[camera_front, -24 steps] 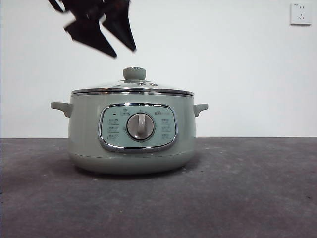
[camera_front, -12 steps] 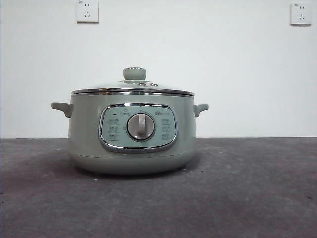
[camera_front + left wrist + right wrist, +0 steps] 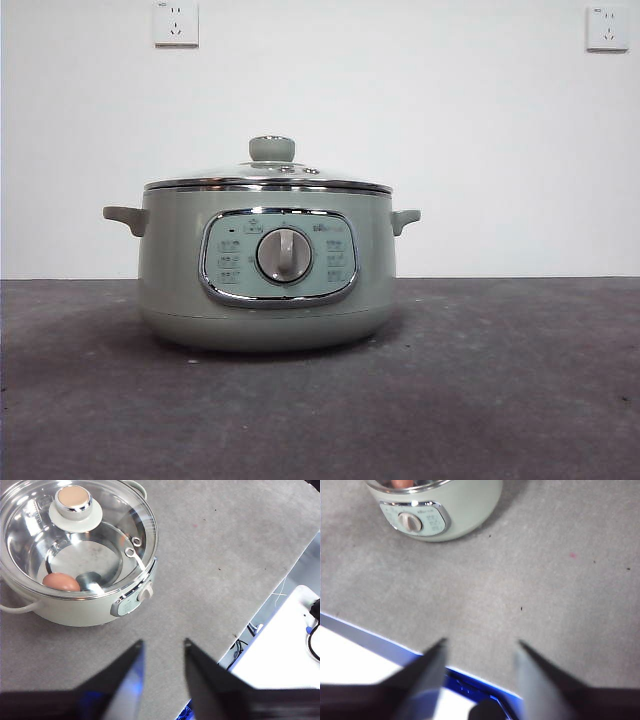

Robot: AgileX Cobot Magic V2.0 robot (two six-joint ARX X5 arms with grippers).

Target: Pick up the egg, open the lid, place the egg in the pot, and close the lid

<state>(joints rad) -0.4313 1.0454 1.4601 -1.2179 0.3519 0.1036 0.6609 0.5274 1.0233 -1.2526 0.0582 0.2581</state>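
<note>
pot (image 3: pixel 265 290) pale sage green, chrome frame round control panel (image 3: pixel 278 256), silver dial (image 3: pixel 284 255). lid (image 3: pixel 95 540) clear glass, shiny metal rim, pale green knob (image 3: pixel 271 148); knob top looks beige-tan in left wrist view. egg (image 3: pixel 61 582) brown-orange, seen through glass. table (image 3: pixel 500 380) dark grey, mottled; lighter grey with small dark specks and one pink spot in wrist views. wall (image 3: pixel 480 140) white, two white sockets (image 3: pixel 176 22). Both end effectors black: left end effector (image 3: pixel 162 647), right end effector (image 3: pixel 480 645).
</note>
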